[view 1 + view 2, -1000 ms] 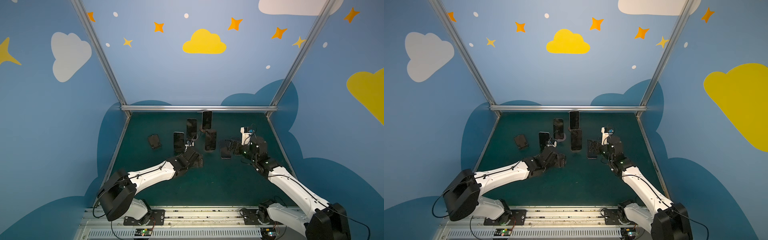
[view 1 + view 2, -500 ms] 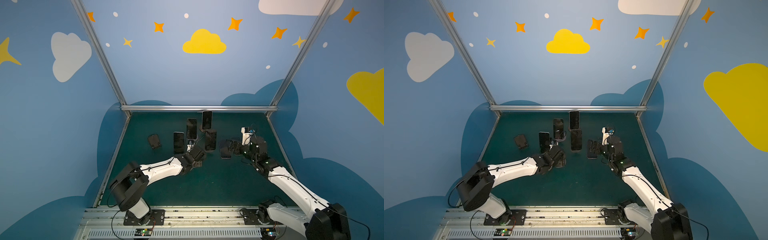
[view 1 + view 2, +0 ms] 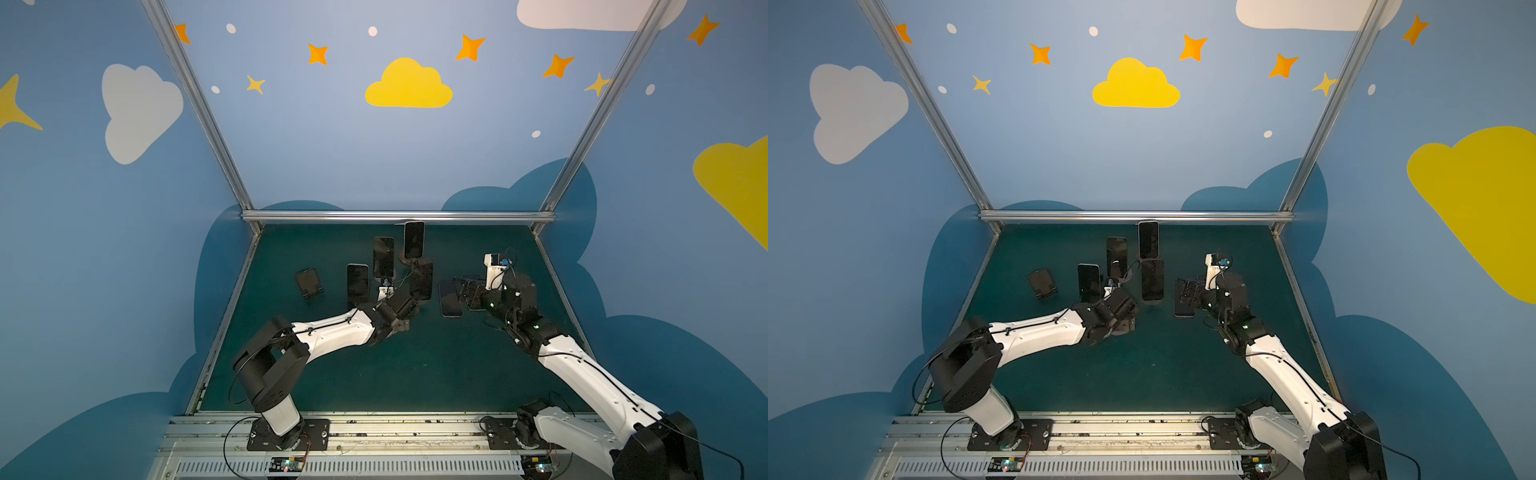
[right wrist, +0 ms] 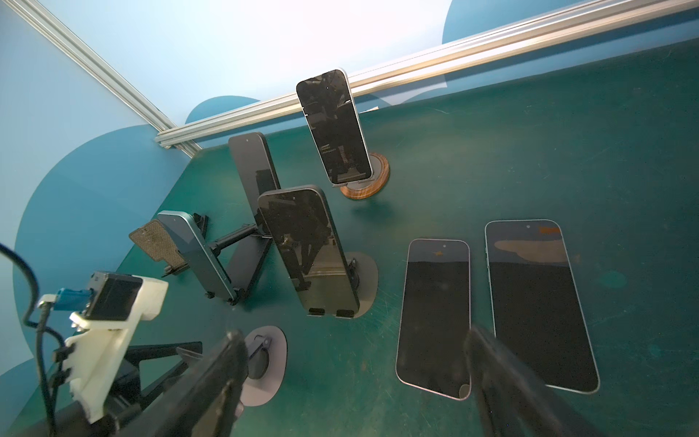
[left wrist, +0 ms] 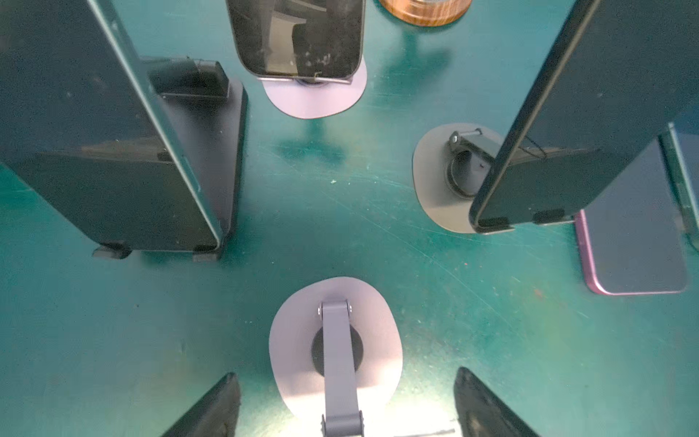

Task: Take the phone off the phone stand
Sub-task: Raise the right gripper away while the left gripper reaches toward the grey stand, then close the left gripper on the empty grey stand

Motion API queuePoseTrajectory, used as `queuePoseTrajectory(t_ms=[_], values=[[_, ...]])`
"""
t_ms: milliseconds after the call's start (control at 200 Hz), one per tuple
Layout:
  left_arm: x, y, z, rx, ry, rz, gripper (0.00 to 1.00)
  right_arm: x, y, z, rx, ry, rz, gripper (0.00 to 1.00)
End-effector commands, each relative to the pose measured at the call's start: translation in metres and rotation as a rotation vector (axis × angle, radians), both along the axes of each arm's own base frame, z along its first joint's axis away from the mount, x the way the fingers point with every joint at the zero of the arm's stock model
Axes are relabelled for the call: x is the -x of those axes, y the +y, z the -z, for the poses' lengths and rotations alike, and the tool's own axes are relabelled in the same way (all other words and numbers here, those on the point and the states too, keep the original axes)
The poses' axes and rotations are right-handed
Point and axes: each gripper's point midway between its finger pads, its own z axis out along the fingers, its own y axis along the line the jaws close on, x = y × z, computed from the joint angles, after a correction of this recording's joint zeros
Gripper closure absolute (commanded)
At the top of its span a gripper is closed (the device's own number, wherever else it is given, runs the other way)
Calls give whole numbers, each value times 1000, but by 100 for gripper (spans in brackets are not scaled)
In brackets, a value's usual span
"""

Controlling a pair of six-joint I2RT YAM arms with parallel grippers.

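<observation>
Green tabletop (image 3: 415, 374) fills the floor of a blue room with painted clouds and stars. Closest to you, your left gripper (image 5: 345, 376) hangs wide open over an empty grey stand (image 5: 291, 340) and holds nothing. Your right gripper (image 4: 353, 335) is wide open too, with nothing in it, above two flat phones (image 4: 435, 314) lying side by side.

Just past the left gripper, a dark phone (image 5: 567, 132) leans on a round grey stand (image 5: 431, 196). Beside it, a teal phone (image 5: 94, 151) sits on a black stand (image 5: 230, 159). Farther back a third phone (image 4: 251, 162) stands up. The last phone (image 4: 333, 128) is on a wooden base (image 4: 365, 185).

It looks like you are between grabs, choosing the next phone. Next you need to put a gripper around a phone's edges, squeeze softly, and lift so its stand does not tip.
</observation>
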Motion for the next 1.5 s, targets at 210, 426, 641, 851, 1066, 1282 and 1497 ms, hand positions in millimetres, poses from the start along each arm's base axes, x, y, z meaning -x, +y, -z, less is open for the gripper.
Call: queuePoseTrajectory(t_ms=[210, 426, 641, 851, 1066, 1282, 1497], values=[[-11, 3, 2, -60, -31, -30, 32, 1, -2, 2, 6, 0, 8, 10], [-11, 7, -7, -71, -59, -21, 48, 2, -1, 2, 4, -1, 5, 10], [-6, 14, -21, -57, -80, -20, 52, 2, -2, 2, 4, -1, 8, 10], [13, 17, -62, -59, -141, 22, 54, 3, -2, 1, 2, -3, 8, 10], [41, 26, -124, -45, -235, 50, 55, 4, -2, -2, -5, -8, 7, 10], [20, 52, -183, 83, -345, -9, 54, 4, -1, -2, -11, -6, 1, 10], [-29, 105, -218, 133, -395, -149, 53, 5, -2, -5, -9, -16, 5, 11]])
